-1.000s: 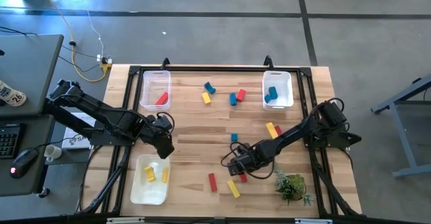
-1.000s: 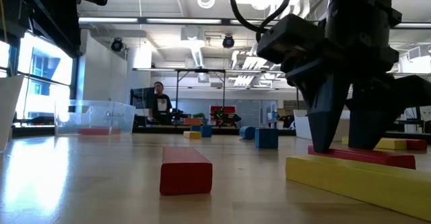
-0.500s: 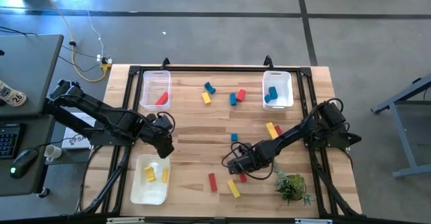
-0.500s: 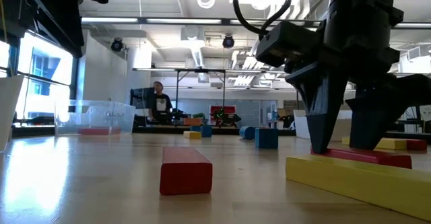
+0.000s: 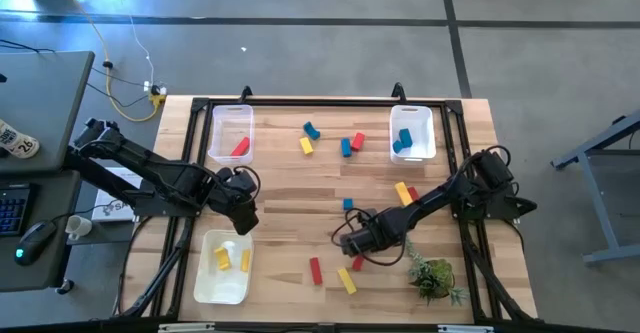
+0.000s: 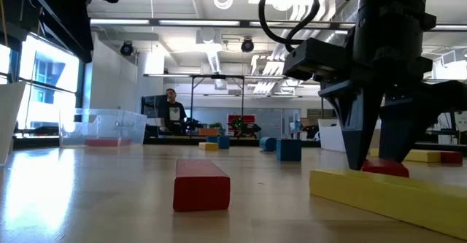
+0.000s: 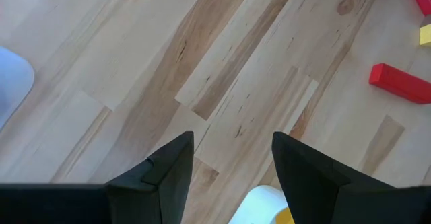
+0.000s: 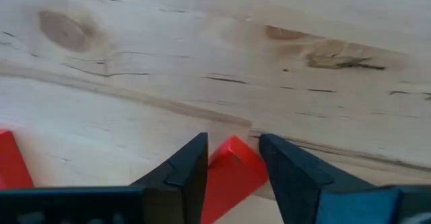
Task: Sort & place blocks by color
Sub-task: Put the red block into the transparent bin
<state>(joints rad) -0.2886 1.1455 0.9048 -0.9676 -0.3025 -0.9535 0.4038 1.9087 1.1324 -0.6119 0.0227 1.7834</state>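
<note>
My right gripper (image 5: 354, 244) is low over the near middle of the table, closing on a red block (image 8: 232, 172) that sits between its fingers. In the low view that block (image 6: 384, 168) shows end-on behind a yellow bar (image 6: 387, 193). My left gripper (image 5: 243, 220) hangs open over bare wood beside the far end of the white bin (image 5: 205, 273) that holds yellow blocks. Other loose blocks lie flat: a red bar (image 5: 315, 270), a yellow bar (image 5: 346, 280), a blue cube (image 5: 348, 204), and a yellow-and-red pair (image 5: 405, 193). My right gripper has the red block's end (image 8: 234, 158) between its two fingers (image 6: 357, 137), which come from above and point down. The block is low at the table. The yellow bar in front hides its underside, so I cannot tell whether it is lifted clear.
A clear bin (image 5: 231, 121) at the far left holds a red block; another bin (image 5: 412, 116) at the far right holds blue blocks. Several loose blocks (image 5: 330, 141) lie between them. A small green plant (image 5: 432, 276) stands near the right gripper, at the near right.
The right gripper's fingertips have drawn closer together around the red block and have shifted slightly toward the table's far edge. In the low view the red block showed its long side a second ago; it has turned about and shows end-on between the fingers.
</note>
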